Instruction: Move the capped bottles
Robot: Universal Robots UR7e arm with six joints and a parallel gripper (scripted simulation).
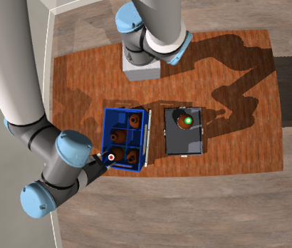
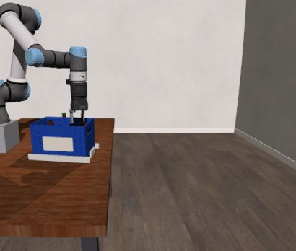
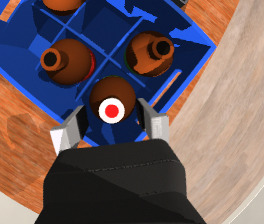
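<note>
The blue crate [image 1: 127, 140] holds several brown bottles. One has a red-and-white cap [image 1: 111, 157] and stands in the crate's near-left cell; it also shows in the wrist view [image 3: 112, 111]. My gripper [image 3: 111, 112] [image 2: 77, 117] is open, its fingers on either side of this cap, lowered to the crate's rim. Three open bottles [image 3: 60, 62] [image 3: 153, 52] stand in other cells. A green-capped bottle [image 1: 186, 121] stands upright on the dark grey tray [image 1: 183, 132].
The crate sits near the table's edge, next to the tray. The robot's grey base block [image 1: 142, 70] stands behind them. The arm's wrist [image 1: 63, 153] hangs over the table's left edge.
</note>
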